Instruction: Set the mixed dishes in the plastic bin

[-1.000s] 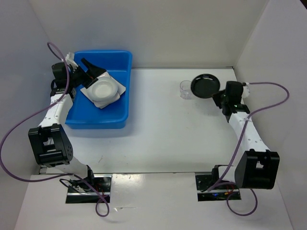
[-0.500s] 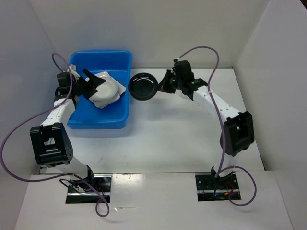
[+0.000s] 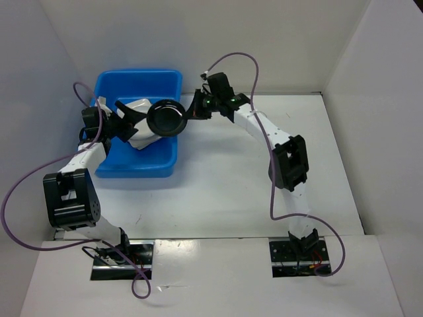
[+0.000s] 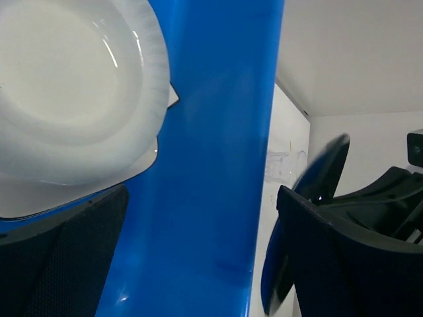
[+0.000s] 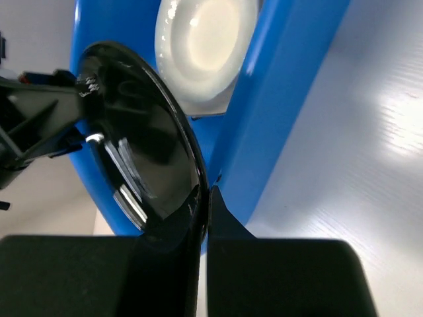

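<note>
Right pincer (image 3: 189,113): clamped on the rim of the round black bowl (image 3: 166,118) — the wrist view shows the rim pinched between its fingertips (image 5: 218,214).
Black bowl: off the bench (image 3: 225,178), held roughly level, hanging over the right side of the blue bin (image 3: 135,170), just beside the white dishes.
Left pincer (image 3: 137,121): above the bin, jaws apart.
Round white dish (image 4: 66,86): in the bin, lying on a flat white plate (image 4: 46,191).
Blue bin: at the bench's far left — against the back wall.
</note>
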You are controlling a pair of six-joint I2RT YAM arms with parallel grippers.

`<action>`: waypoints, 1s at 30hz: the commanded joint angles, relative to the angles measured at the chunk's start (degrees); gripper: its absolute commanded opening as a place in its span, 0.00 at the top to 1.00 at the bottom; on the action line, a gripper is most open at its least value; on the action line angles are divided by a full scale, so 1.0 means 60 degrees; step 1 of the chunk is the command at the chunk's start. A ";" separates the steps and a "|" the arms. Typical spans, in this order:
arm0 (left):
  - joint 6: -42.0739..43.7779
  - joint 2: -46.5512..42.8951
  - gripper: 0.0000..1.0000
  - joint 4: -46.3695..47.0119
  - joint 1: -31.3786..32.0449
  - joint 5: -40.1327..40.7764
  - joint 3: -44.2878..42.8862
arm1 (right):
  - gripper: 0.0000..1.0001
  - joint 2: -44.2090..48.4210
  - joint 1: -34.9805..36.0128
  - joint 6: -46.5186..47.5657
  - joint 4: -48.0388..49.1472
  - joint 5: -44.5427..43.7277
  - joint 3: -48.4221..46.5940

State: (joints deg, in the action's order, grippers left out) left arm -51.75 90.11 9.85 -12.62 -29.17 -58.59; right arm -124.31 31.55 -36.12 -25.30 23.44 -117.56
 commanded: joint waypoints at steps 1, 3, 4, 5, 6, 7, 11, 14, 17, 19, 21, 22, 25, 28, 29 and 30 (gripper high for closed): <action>-0.0780 -0.0384 0.00 0.1185 -0.0064 -0.0748 0.0243 | 1.00 -0.0506 0.0367 0.0335 -0.0544 0.0400 -0.1219; -0.0984 -0.0384 0.00 0.1186 -0.0064 -0.1026 0.0142 | 1.00 -0.0595 0.0454 0.0336 -0.0632 0.0487 -0.1427; -0.0985 -0.0384 0.00 0.1186 -0.0064 -0.1027 0.0141 | 1.00 -0.0711 0.0454 0.0336 -0.0632 0.0488 -0.1573; -0.0985 -0.0384 0.00 0.1186 -0.0064 -0.1158 0.0054 | 1.00 -0.0799 0.0454 0.0336 -0.0734 0.0488 -0.1676; -0.1072 -0.0384 0.01 0.1273 -0.0064 -0.1159 0.0053 | 1.00 -0.0800 0.0454 0.0336 -0.0735 0.0488 -0.1778; -0.1203 -0.0297 0.04 0.1390 -0.0064 -0.1290 0.0053 | 1.00 -0.0916 0.0454 0.0336 -0.0865 0.0488 -0.2011; -0.0898 -0.0296 0.06 0.0983 -0.0064 -0.1291 -0.0180 | 1.00 -0.1005 0.0367 0.0453 -0.1013 0.0297 -0.2233; -0.0897 -0.0296 0.07 0.0893 -0.0064 -0.1407 -0.0431 | 1.00 -0.1267 0.0132 0.0453 -0.1276 0.0297 -0.2671; -0.1262 -0.0296 0.13 0.1186 -0.0064 -0.1847 -0.0431 | 1.00 -0.1561 -0.0072 0.0453 -0.1626 0.0297 -0.3228; -0.1263 -0.0296 0.15 0.1317 0.0024 -0.1978 -0.0431 | 1.00 -0.1941 -0.0073 0.0540 -0.1832 0.0297 -0.3871; -0.1176 -0.0384 0.15 0.1230 0.0213 -0.1979 -0.0519 | 1.00 -0.2393 -0.0073 0.0541 -0.2213 0.0297 -0.4703; -0.1045 -0.0384 0.15 0.1128 0.0214 -0.1892 -0.0519 | 1.00 -0.2600 -0.0073 0.0541 -0.2359 0.0384 -0.5057; -0.0957 -0.0472 0.16 0.0996 0.0214 -0.1892 -0.0519 | 1.00 -0.3490 -0.0073 0.0541 -0.3149 0.0385 -0.6794; -0.0839 -0.0472 0.21 0.0996 0.0302 -0.1774 -0.0519 | 1.00 -0.3891 -0.0248 0.0411 -0.3314 0.0910 -0.7464; -0.0839 -0.0472 0.22 0.0996 0.0302 -0.1673 -0.0519 | 1.00 -0.3804 -0.0249 0.0409 -0.3211 0.0912 -0.7303; -0.0839 -0.0472 0.23 0.1083 0.0389 -0.1672 -0.0432 | 1.00 -0.3803 -0.0249 0.0409 -0.3210 0.0999 -0.7302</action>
State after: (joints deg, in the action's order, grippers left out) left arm -58.37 89.69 14.44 -10.96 -38.85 -59.48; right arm -147.33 30.46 -33.36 -42.46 25.98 -157.95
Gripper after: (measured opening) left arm 0.778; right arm 0.020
